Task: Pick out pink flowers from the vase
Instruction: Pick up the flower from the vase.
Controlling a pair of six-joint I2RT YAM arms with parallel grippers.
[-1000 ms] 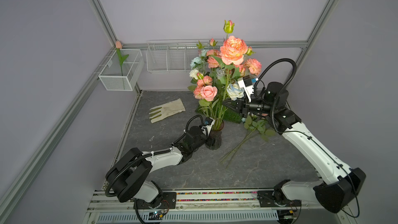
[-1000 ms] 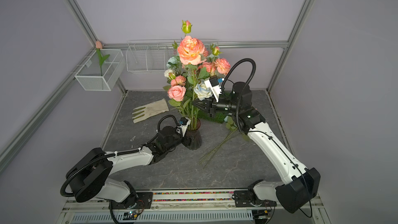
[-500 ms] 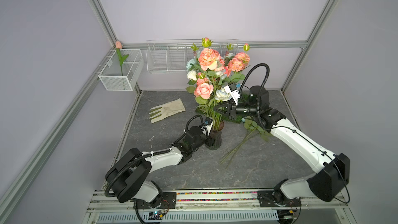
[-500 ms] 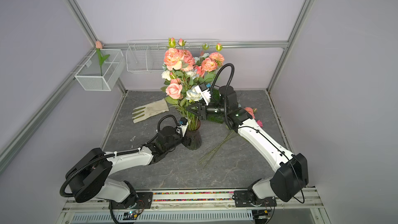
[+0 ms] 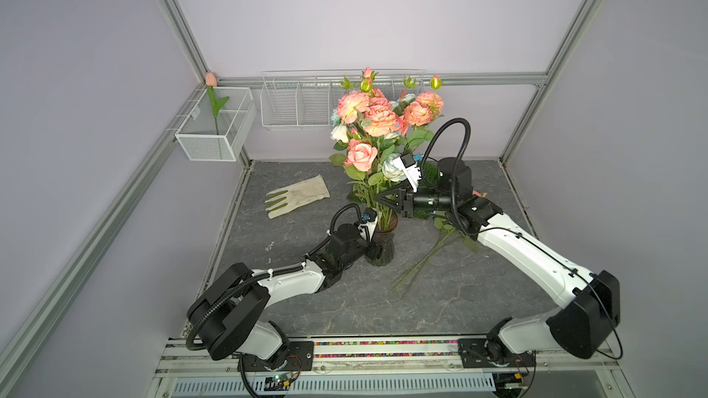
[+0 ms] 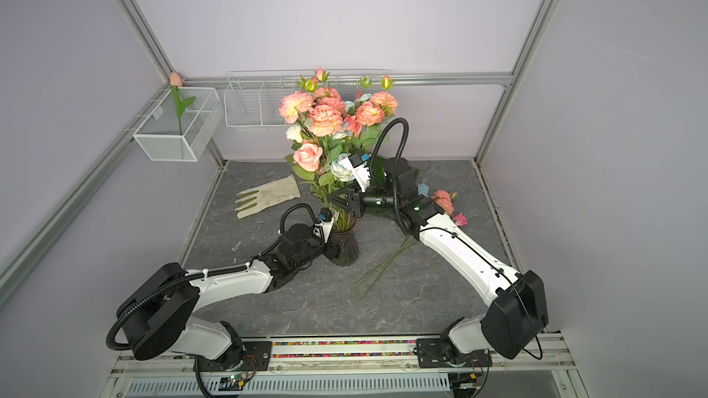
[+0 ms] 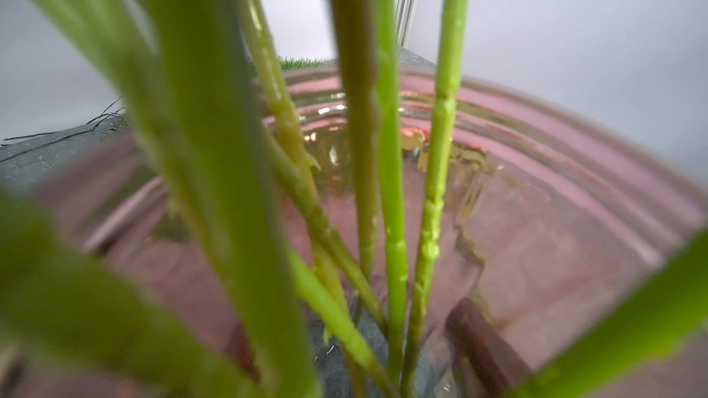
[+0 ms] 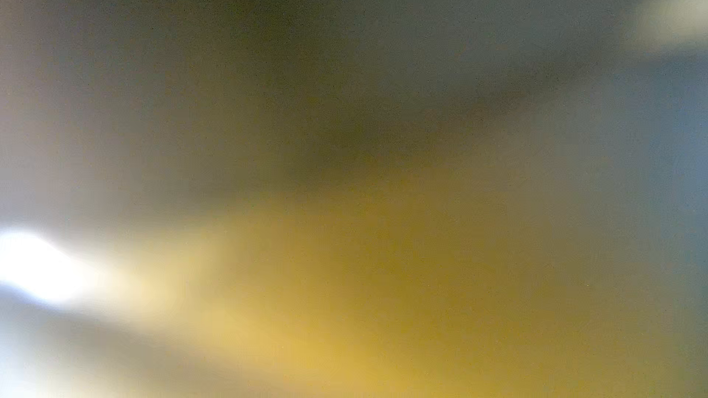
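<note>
The dark ribbed vase (image 5: 384,252) (image 6: 346,251) stands mid-table with a bunch of pink flowers (image 5: 380,119) (image 6: 325,121) among white and pale blue roses. My left gripper (image 5: 372,253) (image 6: 332,253) is low at the vase's waist, shut on it. In the left wrist view the vase's rim (image 7: 536,147) and the green stems (image 7: 394,223) fill the picture. My right gripper (image 5: 379,200) (image 6: 331,197) comes in from the right just above the rim, shut on a flower stem. The right wrist view is only a yellow-green blur.
More pink flowers (image 6: 444,201) lie on the table behind the right arm, their long stems (image 5: 425,262) running toward the front. A pale glove (image 5: 297,197) lies left of the vase. A mesh basket (image 5: 230,147) with a tulip hangs on the left wall and a wire rack (image 5: 299,105) on the back wall.
My right gripper has come down and to the left toward the vase's rim, and the raised tall pink flower has sunk back into the bunch with it. The left arm has stayed put.
</note>
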